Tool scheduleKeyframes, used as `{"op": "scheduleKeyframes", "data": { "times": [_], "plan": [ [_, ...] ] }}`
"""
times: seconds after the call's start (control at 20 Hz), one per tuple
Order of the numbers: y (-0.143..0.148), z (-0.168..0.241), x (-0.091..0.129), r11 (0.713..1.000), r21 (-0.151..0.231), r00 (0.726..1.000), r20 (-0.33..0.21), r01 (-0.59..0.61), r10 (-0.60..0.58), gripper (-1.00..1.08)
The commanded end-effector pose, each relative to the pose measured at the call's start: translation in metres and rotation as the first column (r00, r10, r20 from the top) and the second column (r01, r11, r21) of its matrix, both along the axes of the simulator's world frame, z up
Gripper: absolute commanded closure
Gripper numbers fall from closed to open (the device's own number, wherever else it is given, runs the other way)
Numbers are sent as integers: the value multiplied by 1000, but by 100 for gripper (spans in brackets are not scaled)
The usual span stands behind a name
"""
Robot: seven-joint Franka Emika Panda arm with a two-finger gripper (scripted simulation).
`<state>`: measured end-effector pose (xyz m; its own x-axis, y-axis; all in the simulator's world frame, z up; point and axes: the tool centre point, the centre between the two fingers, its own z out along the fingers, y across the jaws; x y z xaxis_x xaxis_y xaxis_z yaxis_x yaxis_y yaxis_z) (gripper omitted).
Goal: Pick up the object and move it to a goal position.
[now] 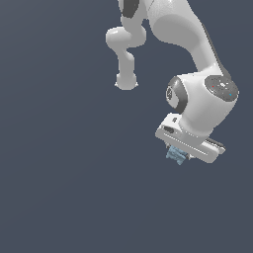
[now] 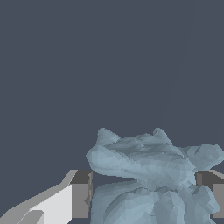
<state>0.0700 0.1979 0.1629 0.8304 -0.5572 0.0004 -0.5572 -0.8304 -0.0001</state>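
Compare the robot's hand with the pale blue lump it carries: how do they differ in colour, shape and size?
Colour: the hand is white with dark finger pads, while the lump is pale blue-teal.
Shape: the hand has flat, straight-edged faces; the lump is jagged and irregular.
Size: in the exterior view the hand is clearly larger than the lump.
Both appear off the ground together, the lump sitting between the fingers.

I am seeing the object (image 2: 151,175), a pale blue-teal jagged lump, sitting between the two fingers (image 2: 81,194) of the gripper (image 2: 146,197). One finger is standing just beside the lump on one side, and the other finger is touching its opposite side. Behind the object I am seeing only a plain dark grey-blue surface (image 2: 87,65).
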Motion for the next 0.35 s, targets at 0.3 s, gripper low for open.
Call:
{"op": "scheduleKeyframes", "data": {
  "times": [0.3],
  "plan": [
    [6,5,7,1000,0,1000,0,0,0,108]
  ]
}}
